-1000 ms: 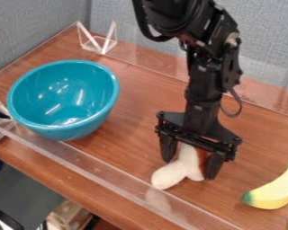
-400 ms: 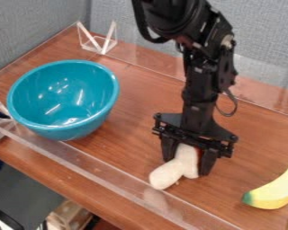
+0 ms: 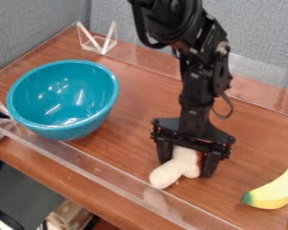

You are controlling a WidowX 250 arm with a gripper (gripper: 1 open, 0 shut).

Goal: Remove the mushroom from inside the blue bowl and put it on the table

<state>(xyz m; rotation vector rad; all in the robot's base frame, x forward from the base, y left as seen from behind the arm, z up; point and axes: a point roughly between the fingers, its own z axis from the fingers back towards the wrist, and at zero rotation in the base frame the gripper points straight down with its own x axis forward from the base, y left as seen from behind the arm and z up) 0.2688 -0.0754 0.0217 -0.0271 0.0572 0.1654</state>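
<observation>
At nine o'clock the blue bowl [image 3: 64,99] sits empty, its glossy inside bare. The mushroom [image 3: 178,169] lies on its side on the counter [image 3: 134,94] at about five o'clock, beside the near clear wall. The end effector [image 3: 193,157] stands over it with fingers spread apart, straddling the cap end. It looks light, soft and matte, likely to roll; the thick stem gives the surest hold. A banana [image 3: 275,188] lies at four o'clock, so open room is toward the middle

We see grey fabric partition wall [image 3: 50,27] behind, pale wall panel [image 3: 261,40] at right, dim floor clutter lower left, soft even light.
</observation>
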